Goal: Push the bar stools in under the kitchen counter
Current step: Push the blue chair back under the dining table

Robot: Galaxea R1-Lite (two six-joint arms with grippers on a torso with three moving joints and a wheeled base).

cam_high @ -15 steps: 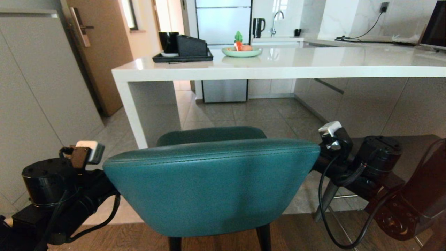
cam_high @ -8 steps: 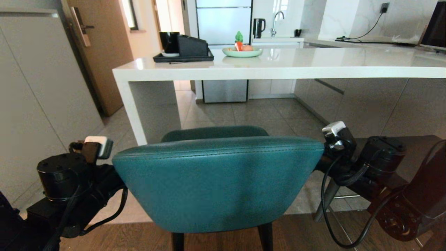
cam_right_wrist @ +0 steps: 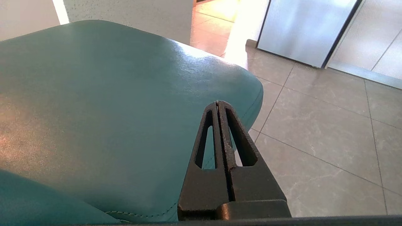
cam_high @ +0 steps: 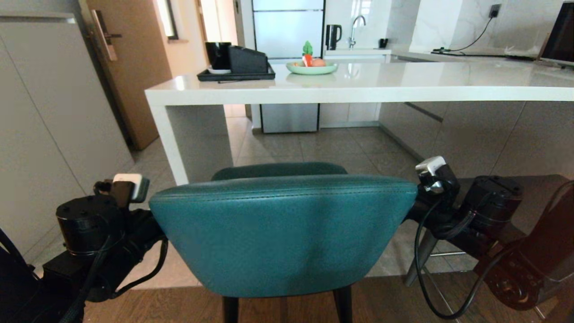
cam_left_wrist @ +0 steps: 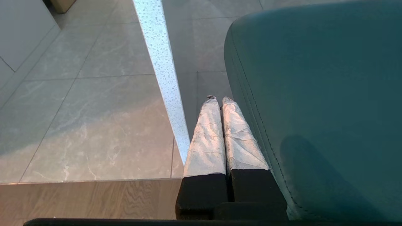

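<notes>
teal stool (cam_high: 282, 233) upright, short of white counter (cam_high: 358, 87), not tucked under.

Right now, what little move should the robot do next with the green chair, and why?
Probably drive forward a little. The teal stool sits short of the kitchen counter, and the shut left gripper and right gripper flank its back.

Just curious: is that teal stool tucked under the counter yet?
Out. The teal stool stands short of the white counter, bare tiles between them.

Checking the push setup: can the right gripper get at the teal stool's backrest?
Probably yes: the right gripper, shut, sits beside the teal stool backrest's right end, with nothing between them.
</notes>
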